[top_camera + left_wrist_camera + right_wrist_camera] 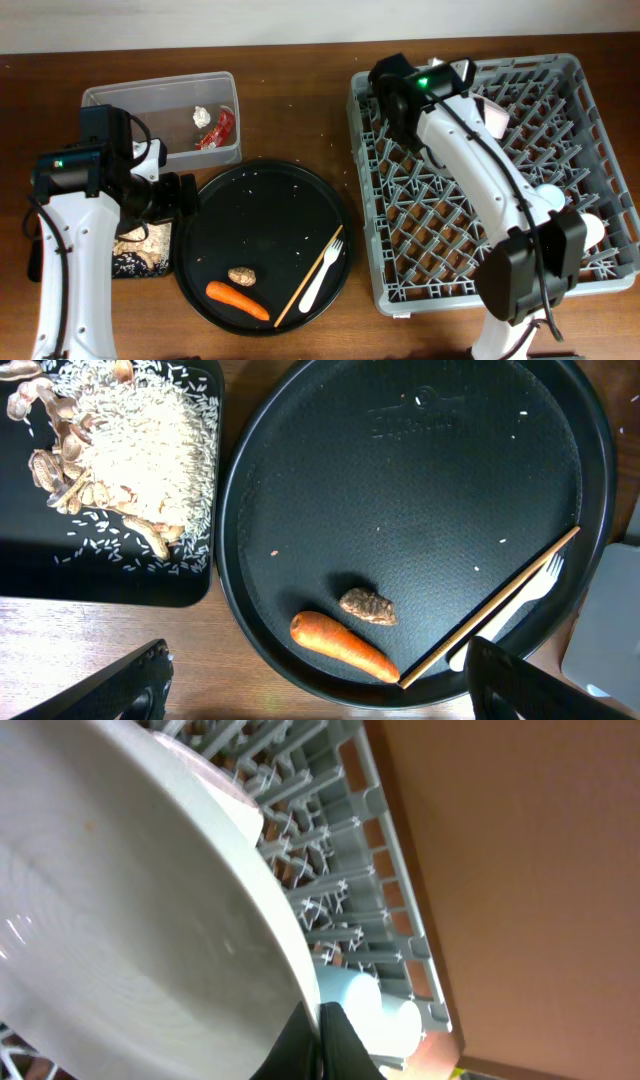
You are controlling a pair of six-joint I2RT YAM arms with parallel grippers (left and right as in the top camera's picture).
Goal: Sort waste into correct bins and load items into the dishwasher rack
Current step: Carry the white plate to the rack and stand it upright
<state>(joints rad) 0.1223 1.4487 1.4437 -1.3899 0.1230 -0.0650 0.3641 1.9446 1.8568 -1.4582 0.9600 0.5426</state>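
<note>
1. Left gripper (318,682): fingers spread wide with nothing between them. It sits at the 9 o'clock rim of the round black tray (265,215).
2. Right gripper (320,1030): clamped on the rim of the speckled plate (120,920), at the 12 o'clock end of the dishwasher rack (430,288).
3. In the rack, the pale pink bowl (232,805) is just behind the plate. The light-blue cup (350,995) and white cup (400,1020) sit side by side near the 3–4 o'clock edge.
4. On the round tray, the carrot (238,300) is at 7 o'clock, with the brown lump (242,274) just beside it at its 12. The chopstick (490,606) and fork (535,588) lie together at 4–5 o'clock.
5. The clear tub (120,100) is at 10 o'clock of the round tray. The red wrapper (218,128) and paper wad (200,116) are inside, just beside each other.
6. The shallow black tray (100,575) is at 9 o'clock, with the crumbs (140,440) piled inside.
</note>
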